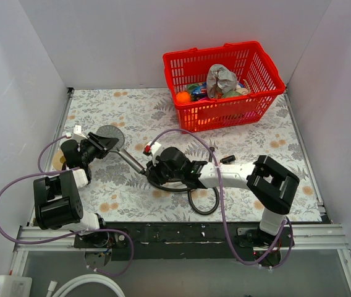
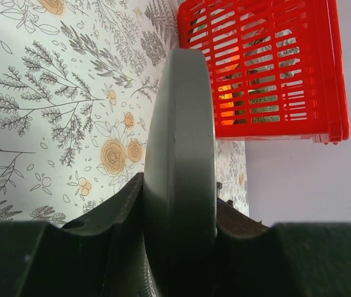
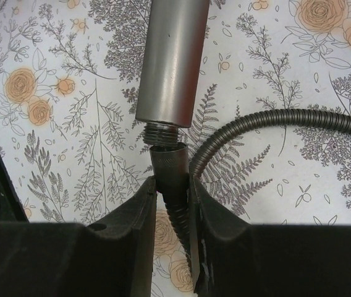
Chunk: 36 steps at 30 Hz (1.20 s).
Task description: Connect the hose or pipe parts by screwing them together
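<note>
A grey shower head [image 1: 109, 134] lies at the left of the table, its straight handle [image 1: 133, 161] slanting toward the middle. My left gripper [image 1: 95, 147] is shut on the round disc [image 2: 181, 161], which stands edge-on between the fingers. My right gripper [image 1: 154, 168] is shut on the end nut [image 3: 170, 167] of the black hose [image 1: 206, 204]. The nut touches the threaded end [image 3: 161, 132] of the handle [image 3: 172, 62], slightly tilted against it. Beyond the jaws, the hose [image 3: 274, 120] curls away right over the cloth.
A red basket [image 1: 225, 83] with toys and a crumpled bag stands at the back right, also visible as the basket [image 2: 268, 68] in the left wrist view. Purple cables [image 1: 15, 185] loop around both arms. White walls enclose the floral table [image 1: 268, 136].
</note>
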### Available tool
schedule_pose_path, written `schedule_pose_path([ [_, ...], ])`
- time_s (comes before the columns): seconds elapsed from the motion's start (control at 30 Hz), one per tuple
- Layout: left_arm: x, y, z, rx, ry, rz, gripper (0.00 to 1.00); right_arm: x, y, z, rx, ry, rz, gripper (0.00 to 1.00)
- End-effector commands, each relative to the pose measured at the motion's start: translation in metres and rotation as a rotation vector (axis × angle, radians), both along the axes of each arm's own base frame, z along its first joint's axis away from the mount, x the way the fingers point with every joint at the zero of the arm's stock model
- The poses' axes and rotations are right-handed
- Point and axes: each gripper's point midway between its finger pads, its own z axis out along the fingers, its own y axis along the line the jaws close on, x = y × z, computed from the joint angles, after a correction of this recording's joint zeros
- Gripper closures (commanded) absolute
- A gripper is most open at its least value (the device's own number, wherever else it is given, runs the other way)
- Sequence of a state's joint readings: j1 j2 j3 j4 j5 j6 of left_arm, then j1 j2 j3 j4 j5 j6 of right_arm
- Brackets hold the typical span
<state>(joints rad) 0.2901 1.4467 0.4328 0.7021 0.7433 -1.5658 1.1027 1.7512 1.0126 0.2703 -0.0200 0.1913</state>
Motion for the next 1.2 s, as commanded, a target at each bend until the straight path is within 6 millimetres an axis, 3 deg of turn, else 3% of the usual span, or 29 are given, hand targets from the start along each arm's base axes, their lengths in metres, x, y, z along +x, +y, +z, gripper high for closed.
schedule_pose_path([
  [0.0,0.003,0.002,0.019,0.045,-0.076,0.020,1.00,0.010,0.013,0.018,0.037,-0.021,-0.042,0.99],
  [0.33,-0.001,-0.005,0.016,0.047,-0.077,0.005,1.00,0.034,0.028,0.031,0.071,-0.026,-0.151,0.99],
  [0.57,-0.002,-0.008,0.014,0.045,-0.075,-0.002,1.00,0.055,0.039,0.064,0.202,-0.022,-0.263,0.99],
  [0.8,-0.007,-0.016,0.015,0.028,-0.081,-0.042,1.00,0.068,0.049,0.111,0.365,-0.072,-0.281,0.99],
  [0.93,-0.009,-0.020,0.018,0.026,-0.093,-0.063,1.00,0.054,0.057,0.128,0.483,-0.038,-0.177,0.99],
  [1.17,-0.014,-0.025,0.020,0.018,-0.107,-0.096,1.00,0.040,0.051,0.135,0.602,0.069,-0.079,0.99],
])
